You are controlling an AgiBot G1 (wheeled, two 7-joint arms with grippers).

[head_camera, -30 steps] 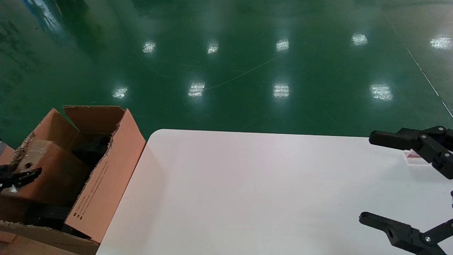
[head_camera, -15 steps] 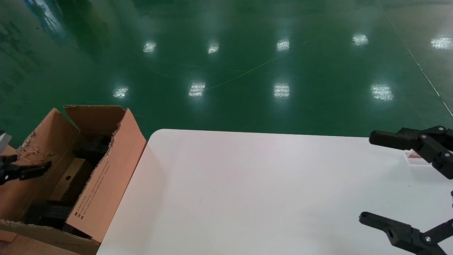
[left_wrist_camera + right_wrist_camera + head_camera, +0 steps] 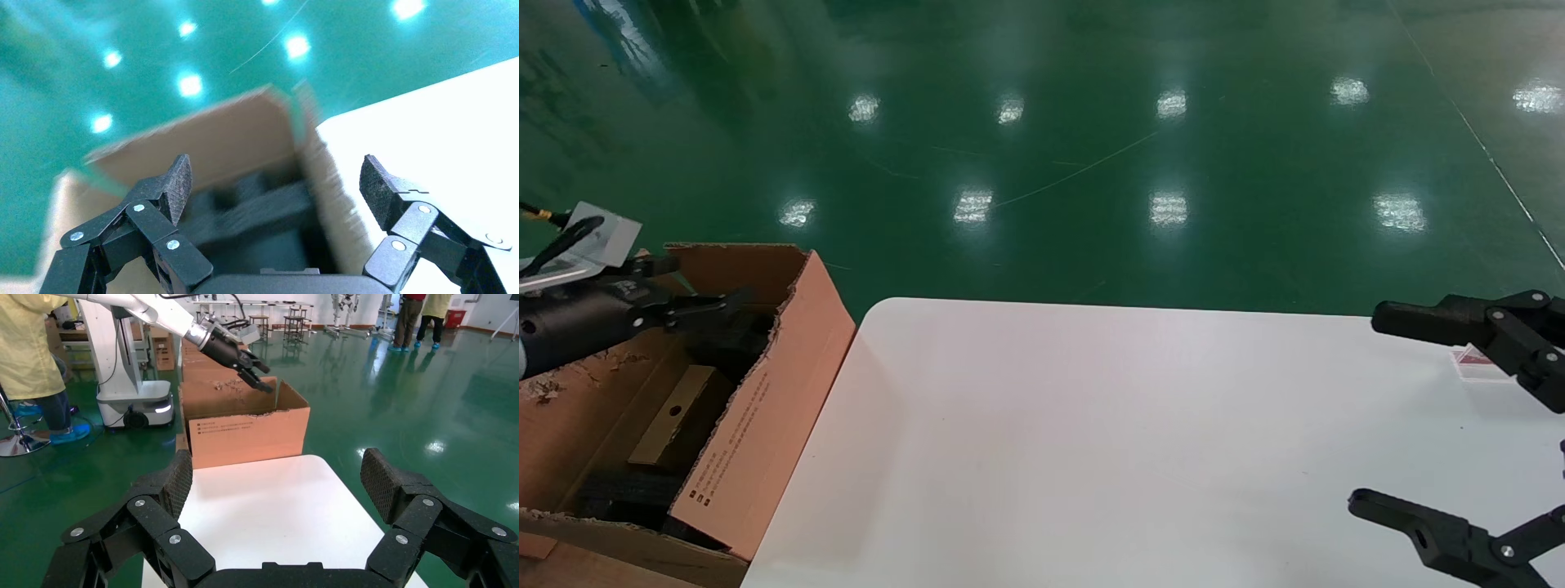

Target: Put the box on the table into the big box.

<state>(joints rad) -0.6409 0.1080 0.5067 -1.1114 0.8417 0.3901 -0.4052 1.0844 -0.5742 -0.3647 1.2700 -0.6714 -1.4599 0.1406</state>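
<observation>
Head view: the left gripper point(image 3: 733, 300) hangs over the far end of the big box point(image 3: 764, 392), jaws spread and empty. The box point(image 3: 674, 415) lies inside that carton, leaning on the inner wall at about seven o'clock from the pincer, well apart from it. The right gripper point(image 3: 1369, 408) hovers spread wide over the table point(image 3: 1091, 441) at the far right, holding nothing.

Left wrist view: both fingertips point(image 3: 175, 184) stand wide apart, touching nothing; the carton's dark interior beyond them is blurred, so the small box may be hidden there.

Right wrist view: the right pincer's pads point(image 3: 378, 479) are released; the carton point(image 3: 245, 432) sits at twelve o'clock past the tabletop, with the left gripper point(image 3: 254, 373) above its rim.
</observation>
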